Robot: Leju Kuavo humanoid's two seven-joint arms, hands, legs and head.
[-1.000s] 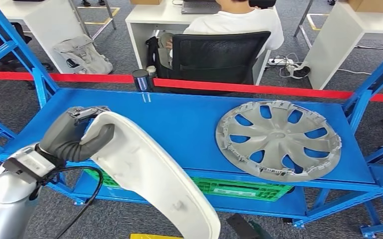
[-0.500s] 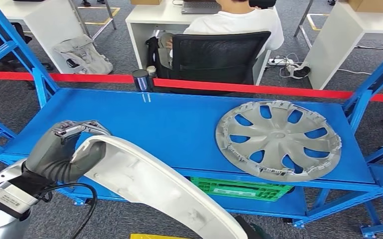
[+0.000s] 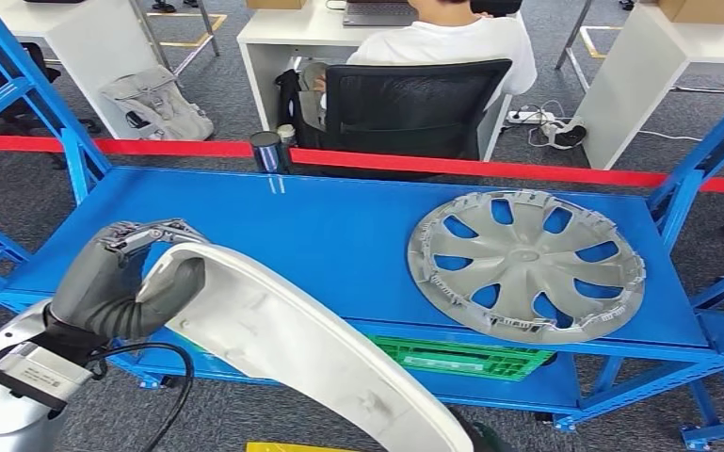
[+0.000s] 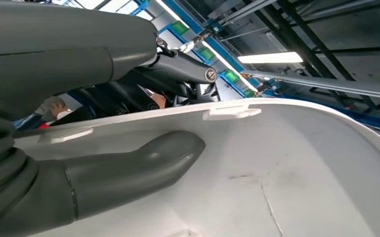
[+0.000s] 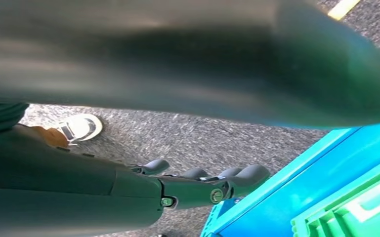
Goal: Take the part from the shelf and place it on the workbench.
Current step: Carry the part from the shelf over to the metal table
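In the lower left of the head view, the robot's left hand [image 3: 127, 273] grips one end of a long, curved white plastic panel [image 3: 292, 348], the thick grey thumb pressed against its pale inner face and the darker fingers [image 3: 146, 233] hooked over its upper edge. The panel runs from the hand down toward the bottom centre of the frame, held up in front of the near edge of the blue metal workbench surface [image 3: 339, 235] rather than lying on it. The left wrist view shows the same grip close up: the thumb [image 4: 133, 168] lies flat on the white inner surface [image 4: 286, 168], which carries a fine crack.

At the right of the bench top lies a round silver plastic wheel cover [image 3: 525, 265], flat and well apart from the panel. A green plastic crate [image 3: 452, 356] sits on the lower level beneath it.

The right hand [image 5: 202, 185] hangs over grey carpet beside a blue frame; its fingers look loosely curled with nothing in them, though the view is blurred.
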